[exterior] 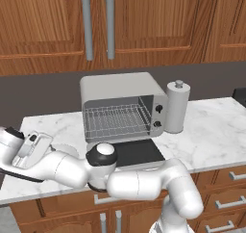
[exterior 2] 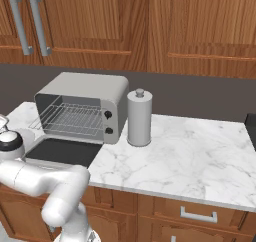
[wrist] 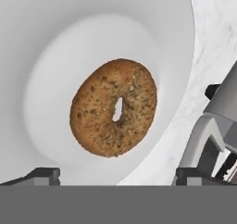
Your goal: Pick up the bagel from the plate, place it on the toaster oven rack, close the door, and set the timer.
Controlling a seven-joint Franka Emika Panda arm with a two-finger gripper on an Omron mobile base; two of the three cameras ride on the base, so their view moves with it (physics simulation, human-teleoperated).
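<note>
hand view: speckled ring bagel [wrist: 113, 108], smooth plate [wrist: 55, 28]

The end effector [wrist: 115, 177] hangs over the plate [wrist: 41, 42] with its fingers [wrist: 39, 174] spread wide, wider than the bagel [wrist: 114, 107] lying flat directly ahead of it; nothing lies between. Bare plate rings the bagel on every side, giving each finger room to come down. Off to one side of the end effector, the oven [exterior: 120, 95] stands with its door [exterior: 137, 152] dropped flat onto the tabletop [exterior: 211, 131], leaving the rack [exterior: 115, 121] exposed and free. The towel roll [exterior: 177, 107] stands just past the oven, clear of the opening.
</note>
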